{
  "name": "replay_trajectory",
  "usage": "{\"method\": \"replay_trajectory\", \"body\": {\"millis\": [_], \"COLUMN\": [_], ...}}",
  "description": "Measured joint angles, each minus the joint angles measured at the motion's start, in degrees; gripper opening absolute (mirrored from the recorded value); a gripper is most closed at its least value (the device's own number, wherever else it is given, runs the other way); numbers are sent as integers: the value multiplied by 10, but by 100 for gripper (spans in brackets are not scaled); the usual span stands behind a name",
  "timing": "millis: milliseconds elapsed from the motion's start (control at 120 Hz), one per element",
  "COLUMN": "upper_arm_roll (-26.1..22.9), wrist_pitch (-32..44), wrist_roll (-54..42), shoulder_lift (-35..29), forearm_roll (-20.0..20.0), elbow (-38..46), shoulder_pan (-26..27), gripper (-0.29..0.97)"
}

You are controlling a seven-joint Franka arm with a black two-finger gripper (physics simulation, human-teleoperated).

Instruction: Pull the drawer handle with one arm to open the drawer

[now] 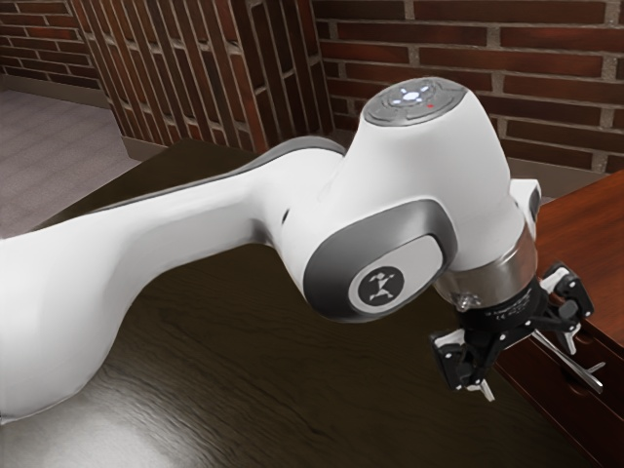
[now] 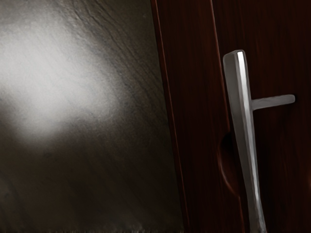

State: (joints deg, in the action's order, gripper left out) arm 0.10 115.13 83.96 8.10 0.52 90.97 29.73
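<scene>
Gripper [image 1: 525, 356] spread wide, nothing held, tilted down just beside drawer handle [image 1: 585, 369]; arm stretched low over table [image 1: 244, 380].

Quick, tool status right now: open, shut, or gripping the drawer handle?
The tool: open, fingers spread, holding nothing; the drawer handle is close by but not gripped.

Drawer [image 2: 192, 97]: dark reddish-brown wood front, at the exterior view's right edge.
Handle [image 2: 241, 141]: slim silver bar, held off the drawer front by a short post, over a rounded recess.
Opening: cannot tell.
</scene>
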Motion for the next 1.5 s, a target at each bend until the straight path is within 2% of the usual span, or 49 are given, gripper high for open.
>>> {"method": "replay_trajectory", "body": {"millis": [750,1500], "upper_arm_roll": [-2,4], "wrist_pitch": [50,22], "wrist_roll": [-7,-9], "shoulder_lift": [27,21], "forearm_roll": [12,14], "elbow": [0,6], "shoulder_pan": [2,-4], "gripper": [68,68]}}
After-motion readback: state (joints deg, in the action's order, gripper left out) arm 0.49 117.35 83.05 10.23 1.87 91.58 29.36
